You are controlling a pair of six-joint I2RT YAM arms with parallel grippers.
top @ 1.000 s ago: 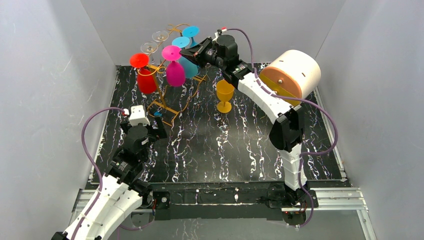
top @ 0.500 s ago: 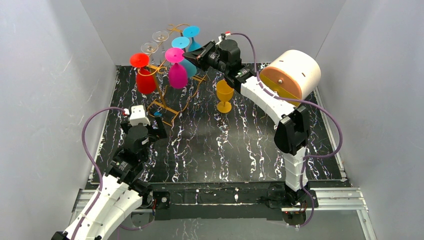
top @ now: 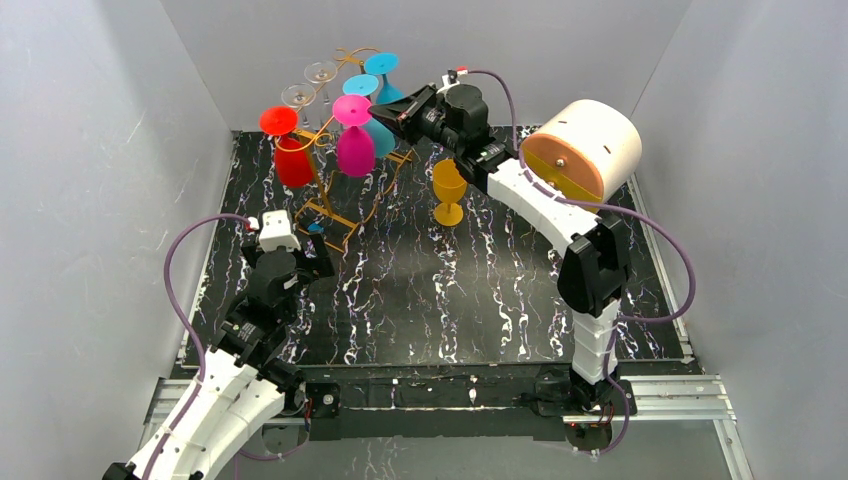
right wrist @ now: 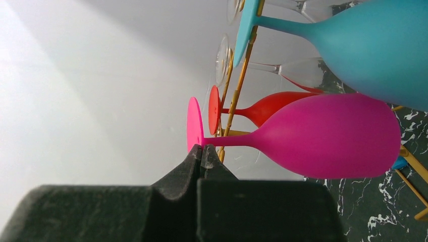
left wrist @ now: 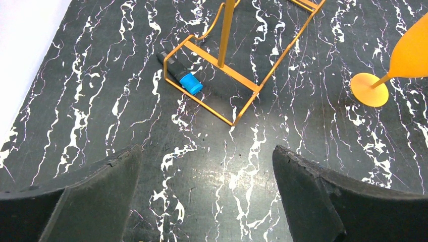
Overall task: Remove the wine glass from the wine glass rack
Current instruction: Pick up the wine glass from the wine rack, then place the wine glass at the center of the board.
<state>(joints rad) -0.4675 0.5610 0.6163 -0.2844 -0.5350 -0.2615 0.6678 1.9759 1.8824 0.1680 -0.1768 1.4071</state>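
Observation:
The golden wine glass rack [top: 330, 205] stands at the back left, and its rectangular wire base [left wrist: 267, 75] and a post show in the left wrist view. A magenta wine glass [top: 355, 150] hangs upside down at the rack's near right side. My right gripper [top: 375, 107] is shut on the rim of its foot, and in the right wrist view the right gripper [right wrist: 202, 148] pinches the foot just beside the stem of the magenta glass [right wrist: 328, 136]. A rack wire [right wrist: 242, 75] runs close behind that stem. My left gripper [left wrist: 207, 151] hovers open and empty over the mat, short of the base.
Red [top: 292, 160], teal [top: 378, 130] and clear [top: 320, 72] glasses hang on the rack. An orange goblet [top: 449, 185] stands upright to its right. A small black object with a blue cap [left wrist: 180, 74] lies inside the base. A large cream cylinder [top: 585, 145] sits back right.
My right gripper has drawn slightly right, and the magenta glass has shifted right with it. The left arm has not moved.

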